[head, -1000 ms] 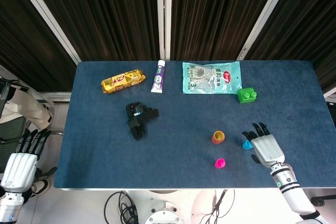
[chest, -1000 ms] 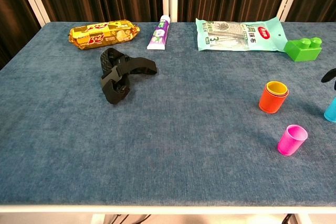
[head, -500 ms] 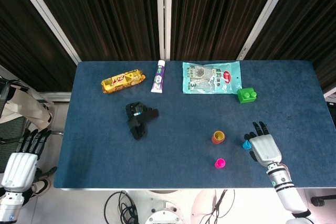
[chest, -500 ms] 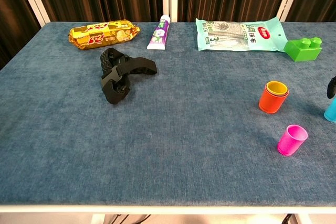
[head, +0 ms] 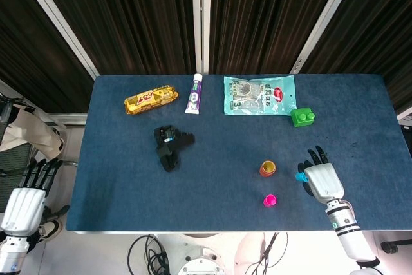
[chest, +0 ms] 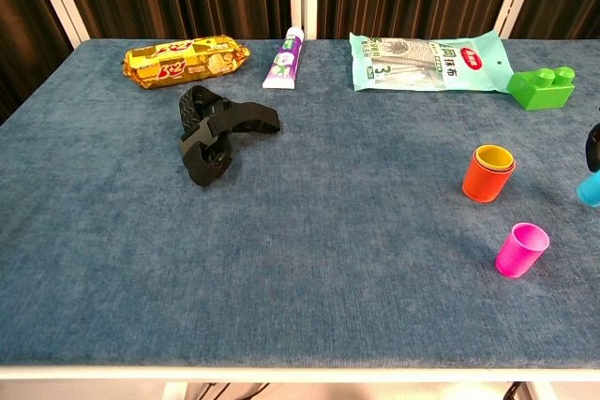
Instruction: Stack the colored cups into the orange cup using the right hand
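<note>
Head view high overhead, chest view low, near, both sharing table [head: 129, 178]

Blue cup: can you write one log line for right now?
right hand: on blue cup, grip unclear | orange cup: holds yellow cup | pink cup: loose

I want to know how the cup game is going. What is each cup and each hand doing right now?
Orange cup: upright, yellow cup nested inside.
Pink cup: upright, alone, not stacked.
Blue cup: at the right hand's fingers; grip unclear.
Right hand: over the blue cup.
Left hand: off the table, holding nothing.
</note>
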You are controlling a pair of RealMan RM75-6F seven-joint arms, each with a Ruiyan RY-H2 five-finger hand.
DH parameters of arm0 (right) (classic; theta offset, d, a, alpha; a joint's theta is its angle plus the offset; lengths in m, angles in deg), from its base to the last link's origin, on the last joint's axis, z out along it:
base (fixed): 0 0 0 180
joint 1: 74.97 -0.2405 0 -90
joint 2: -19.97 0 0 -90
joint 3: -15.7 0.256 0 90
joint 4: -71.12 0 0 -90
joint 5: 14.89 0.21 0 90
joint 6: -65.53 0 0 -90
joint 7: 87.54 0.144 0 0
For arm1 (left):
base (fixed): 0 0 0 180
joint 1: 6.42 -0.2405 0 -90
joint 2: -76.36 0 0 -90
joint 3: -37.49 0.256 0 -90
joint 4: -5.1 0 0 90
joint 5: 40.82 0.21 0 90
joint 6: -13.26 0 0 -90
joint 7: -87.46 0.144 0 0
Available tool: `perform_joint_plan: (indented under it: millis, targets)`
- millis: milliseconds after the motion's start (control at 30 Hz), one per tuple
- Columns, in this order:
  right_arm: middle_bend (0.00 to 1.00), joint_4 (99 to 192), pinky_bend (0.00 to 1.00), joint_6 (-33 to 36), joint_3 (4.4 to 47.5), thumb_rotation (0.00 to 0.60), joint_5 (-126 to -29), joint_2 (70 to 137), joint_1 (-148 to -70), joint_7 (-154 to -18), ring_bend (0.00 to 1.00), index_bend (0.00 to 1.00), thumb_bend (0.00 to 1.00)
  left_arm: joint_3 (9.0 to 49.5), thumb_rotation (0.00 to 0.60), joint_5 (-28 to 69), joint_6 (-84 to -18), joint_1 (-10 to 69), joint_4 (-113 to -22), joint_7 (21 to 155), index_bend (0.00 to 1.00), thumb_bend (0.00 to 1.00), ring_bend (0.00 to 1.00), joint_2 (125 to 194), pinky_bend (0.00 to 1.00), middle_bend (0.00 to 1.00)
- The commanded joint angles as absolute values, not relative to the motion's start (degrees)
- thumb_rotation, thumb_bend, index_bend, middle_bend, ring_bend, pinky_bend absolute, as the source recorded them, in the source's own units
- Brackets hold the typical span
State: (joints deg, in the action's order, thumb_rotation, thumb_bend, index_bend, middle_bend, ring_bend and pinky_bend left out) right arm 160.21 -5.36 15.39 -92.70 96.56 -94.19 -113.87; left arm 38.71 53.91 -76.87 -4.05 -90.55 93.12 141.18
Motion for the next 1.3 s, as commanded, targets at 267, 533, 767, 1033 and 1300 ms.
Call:
perform_joint_plan:
  millis: [267, 533, 767, 1033, 1300]
  targets:
    - [0.47, 169.5, 0.00, -5.7, 19.4, 0.600, -94.3, 93.1, -96.8, -115.1, 0.12, 0.51, 0.26, 38.7, 0.600, 53.9, -77.1, -4.2, -90.4, 93.1, 0.03, 0.00, 0.00, 141.4, 0.00, 0.05]
    - [0.47, 170.7, 0.00, -2.1, 20.9, 0.600, -91.2, 95.9, -99.6, -119.8, 0.12, 0.51, 0.26, 38.7, 0.600, 53.5, -77.4, -4.5, -89.8, 92.1, 0.03, 0.00, 0.00, 141.4, 0.00, 0.05]
    - [0.47, 169.8, 0.00, -0.2, 21.4, 0.600, -88.5, 98.1, -101.2, -121.6, 0.12, 0.51, 0.26, 38.7, 0.600, 53.4, -77.4, -4.6, -89.3, 91.4, 0.03, 0.00, 0.00, 141.3, 0.00, 0.05]
    - [0.39, 169.9, 0.00, 2.3, 20.6, 0.600, -86.3, 98.0, -102.3, -122.7, 0.10, 0.41, 0.19, 38.6, 0.600, 53.2, -77.4, -4.6, -88.8, 90.8, 0.03, 0.00, 0.00, 141.4, 0.00, 0.05]
    - [0.19, 172.9, 0.00, 0.5, 19.8, 0.600, -91.5, 95.3, -101.9, -117.9, 0.00, 0.11, 0.14, 38.6, 0.600, 53.3, -77.3, -4.6, -88.7, 90.8, 0.03, 0.00, 0.00, 141.4, 0.00, 0.05]
